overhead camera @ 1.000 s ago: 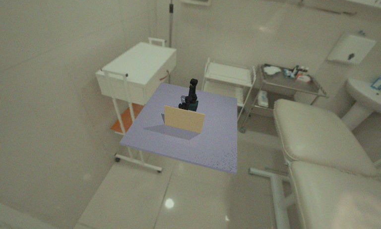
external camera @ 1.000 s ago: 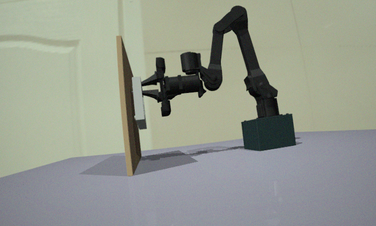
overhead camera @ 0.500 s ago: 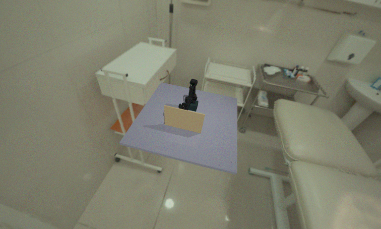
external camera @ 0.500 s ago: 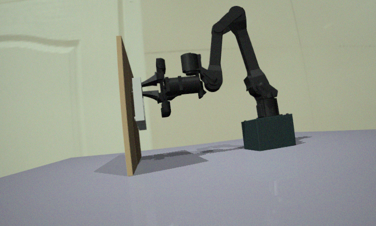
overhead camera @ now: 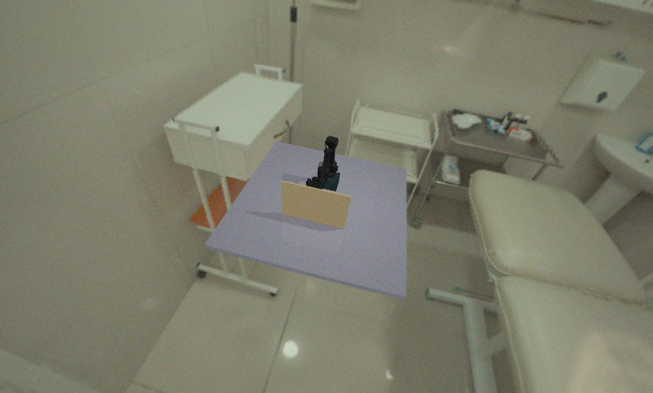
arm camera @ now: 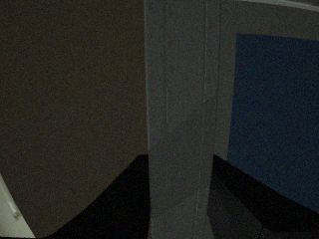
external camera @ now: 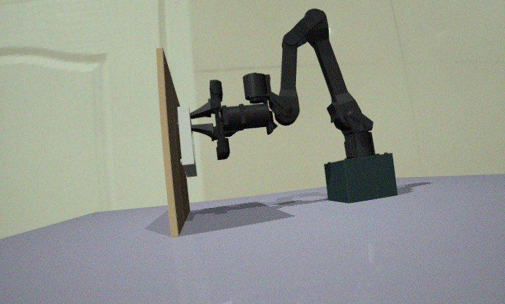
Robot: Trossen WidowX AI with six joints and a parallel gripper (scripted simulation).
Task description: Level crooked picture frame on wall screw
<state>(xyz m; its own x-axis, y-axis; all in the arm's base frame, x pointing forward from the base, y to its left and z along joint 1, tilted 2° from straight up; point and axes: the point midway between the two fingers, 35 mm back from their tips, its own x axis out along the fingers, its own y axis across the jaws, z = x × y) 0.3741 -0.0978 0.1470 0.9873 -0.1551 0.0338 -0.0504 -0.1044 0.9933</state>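
Note:
The picture frame (external camera: 186,137) (arm camera: 182,90), pale grey around a blue picture (arm camera: 274,100), hangs against the upright tan wall board (overhead camera: 315,204) (external camera: 166,137) (arm camera: 70,90). My gripper (external camera: 191,122) (arm camera: 174,163) is shut on one rail of the frame, high on the frame in the exterior view, with a black finger on each side of the rail. The rail runs nearly straight up the wrist view. The exterior view shows the frame almost edge-on, so its tilt is hard to judge there. The top camera sees only the board's back. The screw and notched strip are hidden.
The arm's dark green base block (overhead camera: 331,180) (external camera: 359,177) stands on the lilac table (overhead camera: 375,253) (external camera: 260,263), facing the wall board. The board and arm cast shadows on the table. Trolleys and a padded couch (overhead camera: 544,220) stand beyond the table.

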